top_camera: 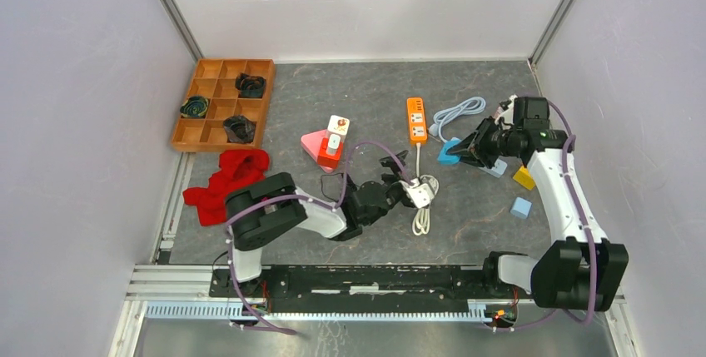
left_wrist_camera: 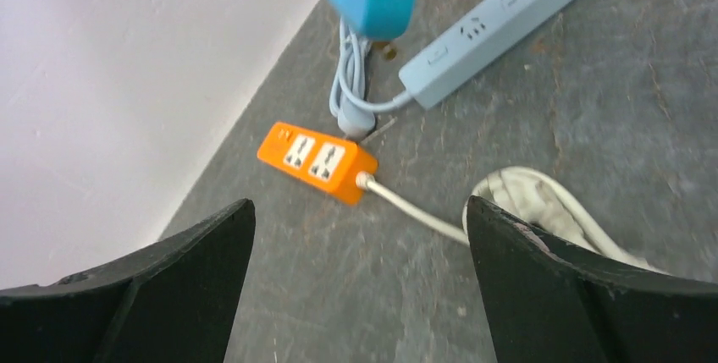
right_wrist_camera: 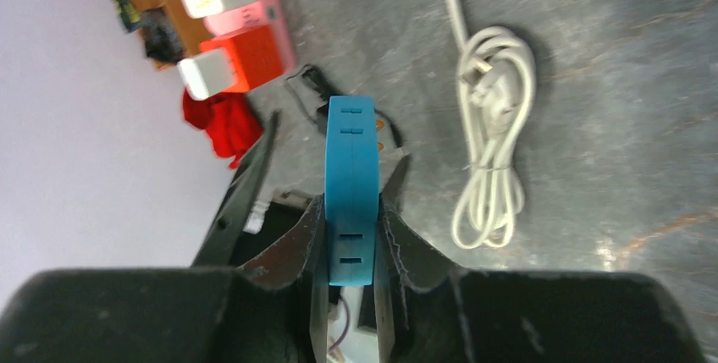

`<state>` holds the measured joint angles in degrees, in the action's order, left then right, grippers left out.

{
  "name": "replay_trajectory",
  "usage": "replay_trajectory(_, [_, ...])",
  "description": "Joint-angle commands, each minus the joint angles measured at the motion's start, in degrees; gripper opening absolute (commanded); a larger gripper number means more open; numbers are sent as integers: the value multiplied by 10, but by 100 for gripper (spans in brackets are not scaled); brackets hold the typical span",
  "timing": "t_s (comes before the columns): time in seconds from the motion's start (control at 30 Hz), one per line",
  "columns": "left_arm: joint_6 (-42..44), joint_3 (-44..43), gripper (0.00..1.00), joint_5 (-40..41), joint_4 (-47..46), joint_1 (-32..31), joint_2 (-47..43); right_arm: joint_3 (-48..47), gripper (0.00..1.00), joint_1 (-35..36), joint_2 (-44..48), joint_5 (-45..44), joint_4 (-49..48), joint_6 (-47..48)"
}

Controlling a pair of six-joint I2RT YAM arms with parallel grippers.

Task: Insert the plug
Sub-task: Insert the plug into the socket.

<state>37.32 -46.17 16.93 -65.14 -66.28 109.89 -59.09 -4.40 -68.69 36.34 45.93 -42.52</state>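
An orange power strip [top_camera: 416, 120] lies mid-table, its white cable running to a coil with a white plug [top_camera: 422, 193]. My left gripper [top_camera: 402, 184] is open and empty, well above the table over the coil. In the left wrist view the strip [left_wrist_camera: 317, 160] lies ahead between the fingers and the coil [left_wrist_camera: 542, 202] is by the right finger. My right gripper [top_camera: 470, 149] is shut on a blue plug adapter [top_camera: 449, 154], held edge-up between the jaws in the right wrist view [right_wrist_camera: 350, 168], above a pale blue power strip [left_wrist_camera: 499, 24].
A wooden compartment tray [top_camera: 223, 103] with dark items stands at the back left, with a red cloth [top_camera: 229, 178] in front of it. A pink block with red and white adapters [top_camera: 329, 145] lies left of the orange strip. Yellow [top_camera: 524, 177] and blue [top_camera: 521, 207] cubes lie at the right.
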Motion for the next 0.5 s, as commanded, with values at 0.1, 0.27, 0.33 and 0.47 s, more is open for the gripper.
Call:
replay_trajectory(0.1, [-136,68,100,38,106,9,-153,-43,0,-3,-57,-170,11,70])
replay_trajectory(0.27, [-287,44,100,-44,282,57,-243,-99,0,-3,-80,-228,24,121])
replay_trajectory(0.33, [-368,27,100,-104,330,86,-269,-91,0,-3,-67,-165,-20,169])
replay_trajectory(0.47, [-582,-45,100,-330,403,203,-290,-60,0,7,5,-102,-111,235])
